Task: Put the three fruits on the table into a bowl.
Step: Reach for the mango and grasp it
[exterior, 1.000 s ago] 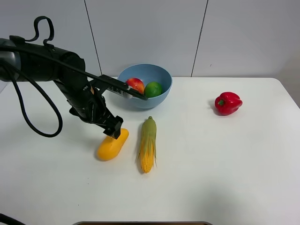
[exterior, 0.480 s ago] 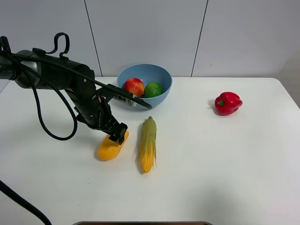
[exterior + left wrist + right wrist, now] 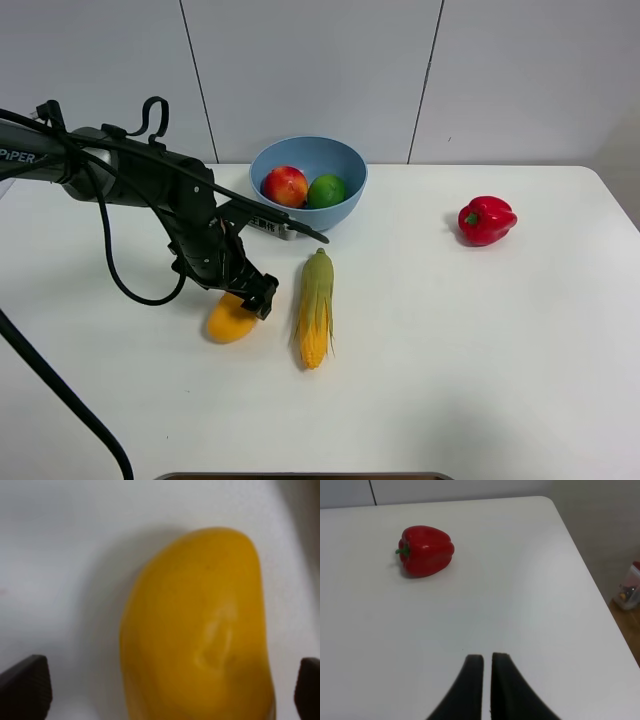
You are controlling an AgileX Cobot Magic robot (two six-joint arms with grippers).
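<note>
Left pincer [image 3: 165,690] spread wide astride mango [image 3: 200,630] | mango: oblong, smooth yellow-orange, dimpled | right pincer [image 3: 487,661] closed, empty

White table [image 3: 480,340]: bowl [image 3: 345,205], mango [image 3: 228,322], corn cob [image 3: 316,308], bell pepper [image 3: 487,220].

A glossy red apple [image 3: 286,186] and green lime [image 3: 326,190] sit in the round light-blue plastic bowl [image 3: 345,204]; the oblong yellow-orange mango [image 3: 228,322] lies on the white worktop [image 3: 460,340].
</note>
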